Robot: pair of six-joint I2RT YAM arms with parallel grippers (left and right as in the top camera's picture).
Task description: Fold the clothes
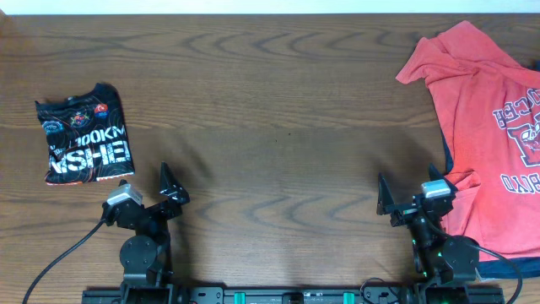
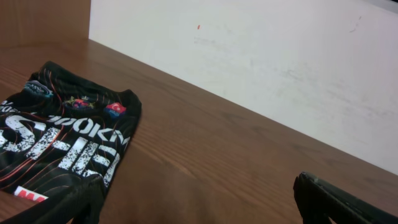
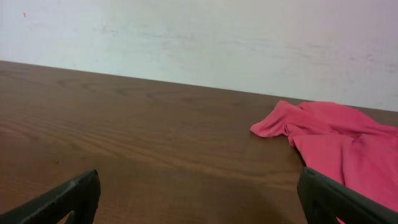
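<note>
The coral-red T-shirt (image 1: 485,127) lies crumpled, lettering up, at the right side of the table; its sleeve and body show in the right wrist view (image 3: 339,140). A navy-blue garment (image 1: 506,266) peeks out under its near edge. The black printed shirt (image 1: 84,135) lies folded at the left, also in the left wrist view (image 2: 62,146). My left gripper (image 1: 148,187) is open and empty near the front edge, just right of the black shirt. My right gripper (image 1: 412,196) is open and empty, its right finger beside the red shirt's edge.
The wooden table (image 1: 278,127) stretches between the two shirts. A white wall (image 3: 199,37) stands behind its far edge. Cables run from both grippers at the front edge.
</note>
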